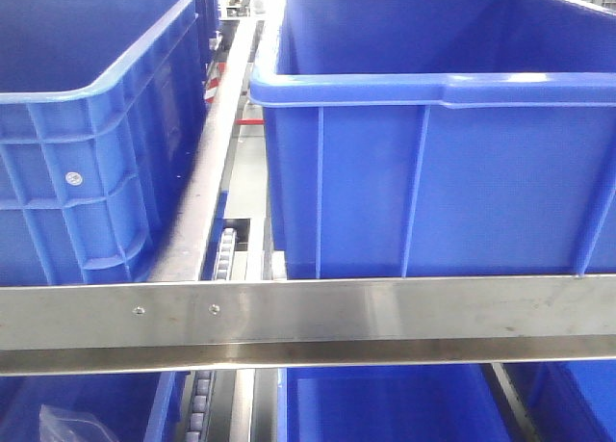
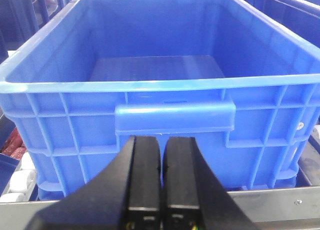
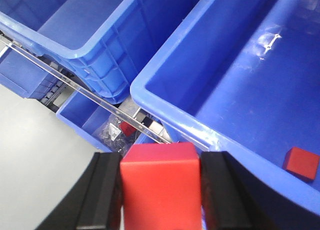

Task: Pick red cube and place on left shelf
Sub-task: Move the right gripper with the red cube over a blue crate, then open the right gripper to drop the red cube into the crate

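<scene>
Plainly, the red cube is smooth, matte, sharp-edged.

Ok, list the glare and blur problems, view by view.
Front view: white glare streaks the right blue plastic crate's rim; left wrist view: sheen on the blue crate handle; right wrist view: held red cube looks flat, oversaturated, glints on the blue bin floor.

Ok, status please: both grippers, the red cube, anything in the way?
Right gripper shut on red cube. Left gripper shut, empty, facing blue bin. Second red cube lies inside other bin. Nothing seen blocking.
</scene>
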Motion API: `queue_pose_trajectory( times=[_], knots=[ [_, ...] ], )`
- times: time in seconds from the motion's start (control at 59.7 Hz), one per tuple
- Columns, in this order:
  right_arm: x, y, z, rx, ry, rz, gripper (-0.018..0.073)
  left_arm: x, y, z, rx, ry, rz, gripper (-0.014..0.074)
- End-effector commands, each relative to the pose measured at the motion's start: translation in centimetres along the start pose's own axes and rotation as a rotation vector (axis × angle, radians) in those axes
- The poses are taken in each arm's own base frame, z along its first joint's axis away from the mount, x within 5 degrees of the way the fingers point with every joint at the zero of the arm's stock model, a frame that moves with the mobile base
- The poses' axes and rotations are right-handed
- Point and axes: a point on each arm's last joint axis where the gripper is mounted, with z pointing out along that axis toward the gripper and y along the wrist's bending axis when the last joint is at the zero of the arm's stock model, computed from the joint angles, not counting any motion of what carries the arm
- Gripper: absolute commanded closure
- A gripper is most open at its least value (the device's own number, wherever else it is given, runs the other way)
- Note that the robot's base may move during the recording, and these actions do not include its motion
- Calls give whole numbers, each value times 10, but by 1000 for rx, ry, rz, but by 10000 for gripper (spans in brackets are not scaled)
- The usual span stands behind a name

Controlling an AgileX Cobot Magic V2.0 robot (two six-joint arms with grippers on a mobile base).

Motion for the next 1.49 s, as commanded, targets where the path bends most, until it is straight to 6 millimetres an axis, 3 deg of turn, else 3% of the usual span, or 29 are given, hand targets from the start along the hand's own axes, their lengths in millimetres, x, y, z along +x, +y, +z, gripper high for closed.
queue_pose_trajectory(
  times=[0.0,0.503,0.687,1.207,1.291,1.475],
  knots=[
    [-13,2,-11,-7,-111,-12,505,-1,0,0,9,-81,-4,495],
    [-17,1,-10,-3,-143,-12,505,-1,0,0,9,-81,-4,495],
    [-21,-5,4,30,-145,-18,505,-1,0,0,9,-81,-4,495],
    [-40,-84,66,285,-232,107,496,-1,0,0,9,-81,-4,495],
    [-44,-92,75,300,-224,114,424,-1,0,0,9,-81,-4,495],
    [-55,-99,89,309,-257,103,-8,-1,0,0,9,-81,-4,495]
  ],
)
